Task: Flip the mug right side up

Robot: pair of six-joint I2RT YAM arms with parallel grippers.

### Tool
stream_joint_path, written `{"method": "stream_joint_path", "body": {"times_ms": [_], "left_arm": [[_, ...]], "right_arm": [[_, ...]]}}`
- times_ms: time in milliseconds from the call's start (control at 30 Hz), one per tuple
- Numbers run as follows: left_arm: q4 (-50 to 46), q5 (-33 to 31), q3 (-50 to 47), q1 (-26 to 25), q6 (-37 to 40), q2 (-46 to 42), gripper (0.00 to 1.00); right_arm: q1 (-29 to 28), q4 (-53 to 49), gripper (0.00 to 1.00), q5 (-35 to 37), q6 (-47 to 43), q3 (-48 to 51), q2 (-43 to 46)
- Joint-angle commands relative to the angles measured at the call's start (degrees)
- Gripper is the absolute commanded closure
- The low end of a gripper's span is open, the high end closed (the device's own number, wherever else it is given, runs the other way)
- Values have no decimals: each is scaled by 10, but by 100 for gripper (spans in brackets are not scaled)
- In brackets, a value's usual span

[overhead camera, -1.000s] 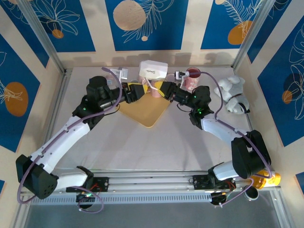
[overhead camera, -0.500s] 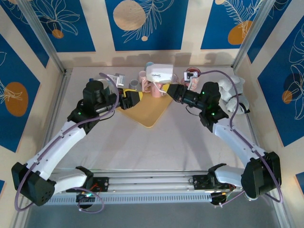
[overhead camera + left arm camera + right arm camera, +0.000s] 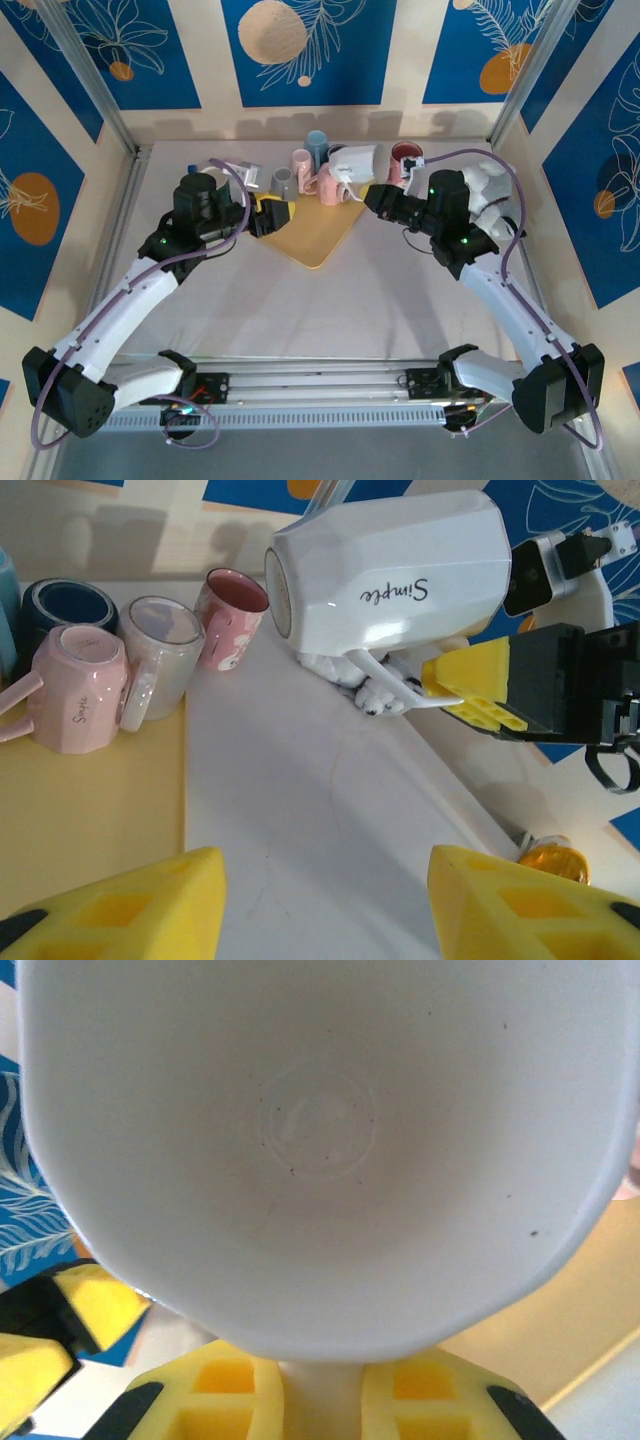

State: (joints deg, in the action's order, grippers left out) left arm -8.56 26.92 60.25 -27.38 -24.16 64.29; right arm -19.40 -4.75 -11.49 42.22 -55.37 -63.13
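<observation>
My right gripper [image 3: 315,1390] is clamped on the white mug [image 3: 357,160] by its handle. The mug hangs sideways at one o'clock off the tray [image 3: 310,248]. My left gripper [image 3: 270,215] gapes empty. I judge the task half done: uprighting and set-down remain.

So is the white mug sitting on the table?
No, the right gripper holds the white mug by its handle, tipped sideways above the table.

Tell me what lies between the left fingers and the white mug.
Only bare table, in the left wrist view; the right gripper holds the white mug up by its handle, and the small mugs stand off left.
</observation>
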Motion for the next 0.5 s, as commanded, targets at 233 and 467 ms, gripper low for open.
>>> {"method": "stream_joint_path", "body": {"times_ms": [233,467], "left_arm": [[-20,-4,-6,6,37,-2,44],[-45,-14,-5,6,73,11,44]], "right_arm": [[18,-69,100,108,-116,-66,15],[47,-115,100,147,-172,-96,-11]]}}
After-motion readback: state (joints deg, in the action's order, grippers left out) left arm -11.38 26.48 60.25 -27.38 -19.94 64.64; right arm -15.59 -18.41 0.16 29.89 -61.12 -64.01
